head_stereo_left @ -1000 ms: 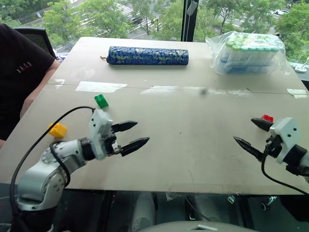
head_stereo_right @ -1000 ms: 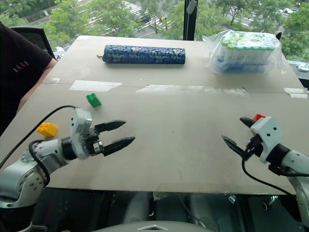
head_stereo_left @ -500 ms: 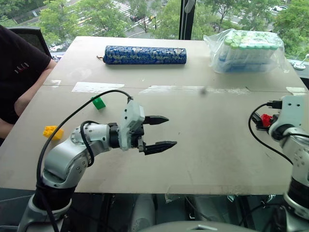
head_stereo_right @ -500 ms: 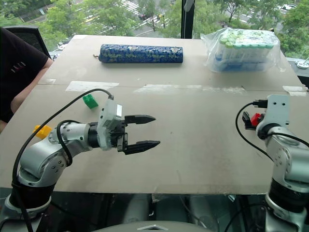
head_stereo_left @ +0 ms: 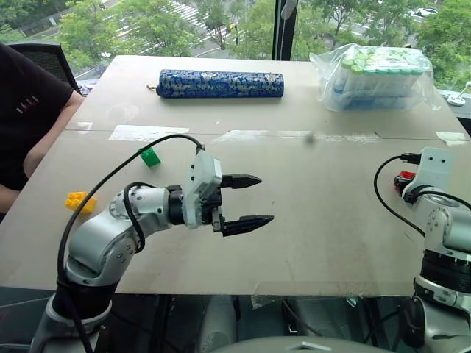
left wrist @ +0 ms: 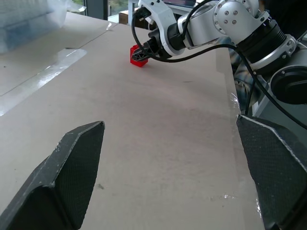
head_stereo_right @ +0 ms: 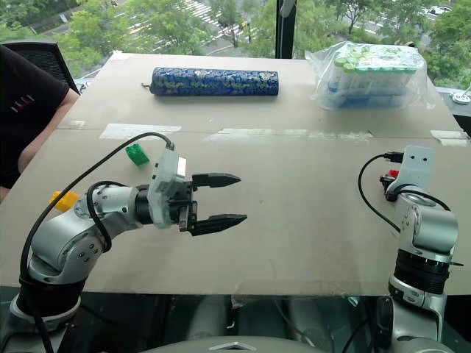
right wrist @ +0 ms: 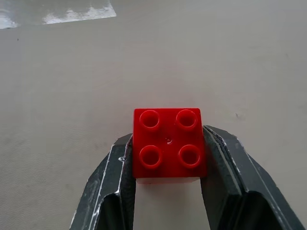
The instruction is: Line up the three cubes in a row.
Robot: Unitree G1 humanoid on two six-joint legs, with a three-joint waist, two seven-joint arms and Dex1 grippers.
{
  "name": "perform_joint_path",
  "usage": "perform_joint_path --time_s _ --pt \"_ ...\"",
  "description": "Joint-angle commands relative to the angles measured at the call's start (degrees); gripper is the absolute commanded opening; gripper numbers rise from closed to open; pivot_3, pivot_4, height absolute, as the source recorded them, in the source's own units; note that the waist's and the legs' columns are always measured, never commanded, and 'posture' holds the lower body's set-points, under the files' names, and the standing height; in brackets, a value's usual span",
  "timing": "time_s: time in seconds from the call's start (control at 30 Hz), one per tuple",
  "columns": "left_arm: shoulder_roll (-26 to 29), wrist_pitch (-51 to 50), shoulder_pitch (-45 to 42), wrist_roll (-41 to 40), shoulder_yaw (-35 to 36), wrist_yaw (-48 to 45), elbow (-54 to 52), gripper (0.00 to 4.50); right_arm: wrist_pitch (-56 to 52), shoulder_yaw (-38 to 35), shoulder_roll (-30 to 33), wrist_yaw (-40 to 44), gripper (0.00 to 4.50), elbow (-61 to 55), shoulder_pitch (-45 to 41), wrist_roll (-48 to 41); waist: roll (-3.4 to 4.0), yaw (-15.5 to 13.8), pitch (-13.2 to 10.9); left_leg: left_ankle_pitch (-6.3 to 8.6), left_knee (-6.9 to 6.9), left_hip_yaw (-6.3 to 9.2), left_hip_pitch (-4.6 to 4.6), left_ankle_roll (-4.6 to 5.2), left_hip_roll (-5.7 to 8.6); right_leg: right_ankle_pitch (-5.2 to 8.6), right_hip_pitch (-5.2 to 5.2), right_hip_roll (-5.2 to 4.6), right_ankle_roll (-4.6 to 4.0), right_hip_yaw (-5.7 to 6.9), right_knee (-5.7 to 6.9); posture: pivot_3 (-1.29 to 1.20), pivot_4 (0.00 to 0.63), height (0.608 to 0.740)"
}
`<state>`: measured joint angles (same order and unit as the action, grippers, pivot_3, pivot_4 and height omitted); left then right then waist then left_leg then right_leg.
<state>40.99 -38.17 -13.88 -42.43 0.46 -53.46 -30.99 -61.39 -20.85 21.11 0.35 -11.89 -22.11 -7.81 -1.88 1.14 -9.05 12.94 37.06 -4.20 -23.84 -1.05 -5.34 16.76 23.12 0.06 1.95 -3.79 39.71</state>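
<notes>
Right tool [right wrist: 168,158] was gaping a second ago, now it's clamped onto the small red studded plastic brick [right wrist: 169,143] near the right edge of the tan bench [head_stereo_left: 309,213]. So first pickup looks ready. Brick sits studs-up, squarish, no real long axis. Left tool [head_stereo_left: 246,201] hangs wide open mid-bench, holding nothing. Green brick [head_stereo_left: 150,157] and yellow brick [head_stereo_left: 79,201] sit far left, well apart from the red one.

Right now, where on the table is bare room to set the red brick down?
The widest bare patch lies between the open left gripper and the right gripper shut on the red studded plastic brick. Less room near the left edge: small green brick, small yellow brick.
</notes>
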Motion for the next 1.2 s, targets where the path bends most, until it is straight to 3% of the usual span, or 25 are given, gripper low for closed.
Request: perform_joint_path --time_s 0.03,0.13,0.2,0.4,0.67,1.17,1.2 --pt "1.2 2.7 3.9 -0.7 4.5 -0.9 -2.4 4.5 12.7 3.5 2.5 17.7 1.31 -3.6 3.3 -7.8 0.0 0.1 0.0 0.0 -0.01 -0.01 0.0 0.0 0.0 0.01 0.0 0.0 0.01 -0.01 0.0 0.0 0.15 0.74" --pt "3.6 4.0 9.3 -0.7 7.7 -3.6 -2.7 4.5 19.4 13.6 10.2 38.4 1.31 -5.4 4.1 -12.4 0.1 1.1 -0.1 0.0 -0.17 0.05 0.05 0.01 -0.01 0.02 0.01 0.04 0.01 -0.01 -0.04 0.0 0.15 0.74" --pt "4.6 4.4 11.8 -0.9 9.5 -4.3 -2.7 4.5 24.8 20.2 13.5 47.9 1.31 -1.4 -0.3 -11.7 0.15 1.5 -0.1 0.0 -0.16 0.02 0.08 0.01 -0.01 0.02 0.02 0.02 0.01 -0.03 -0.02 0.0 0.15 0.74" --pt "6.6 5.9 15.6 -0.3 12.6 -5.2 -2.9 4.5 42.9 35.8 13.1 67.4 1.31 20.1 -16.1 -4.5 0.07 1.0 -0.1 0.0 0.03 0.1 0.13 0.02 -0.02 0.02 -0.04 0.05 0.0 0.03 0.01 0.0 0.15 0.74" --pt "7.7 6.6 19.6 -0.3 16.3 -5.1 -3.7 4.5 50.7 40.7 7.3 73.5 1.31 36.9 -27.0 0.5 0.06 0.5 -0.2 0.03 0.01 -0.03 -0.03 0.06 -0.01 0.02 0.08 -0.05 -0.01 -0.02 -0.06 0.0 0.15 0.74" --pt "8.0 7.6 22.8 0.3 18.6 -5.4 -4.0 4.5 51.3 40.8 3.6 71.5 1.31 39.8 -27.9 6.0 0.07 1.0 -0.2 0.03 0.03 -0.01 0.0 0.06 -0.02 0.02 0.09 -0.03 -0.04 0.0 0.08 0.0 0.15 0.74" --pt "8.0 7.7 22.8 0.4 18.5 -5.4 -3.8 4.5 51.8 40.9 3.5 71.5 1.81 40.1 -27.9 6.3 0.07 1.0 -0.2 0.03 0.02 0.0 0.0 0.06 -0.02 0.02 0.1 -0.03 -0.04 0.0 0.08 0.0 0.15 0.74"
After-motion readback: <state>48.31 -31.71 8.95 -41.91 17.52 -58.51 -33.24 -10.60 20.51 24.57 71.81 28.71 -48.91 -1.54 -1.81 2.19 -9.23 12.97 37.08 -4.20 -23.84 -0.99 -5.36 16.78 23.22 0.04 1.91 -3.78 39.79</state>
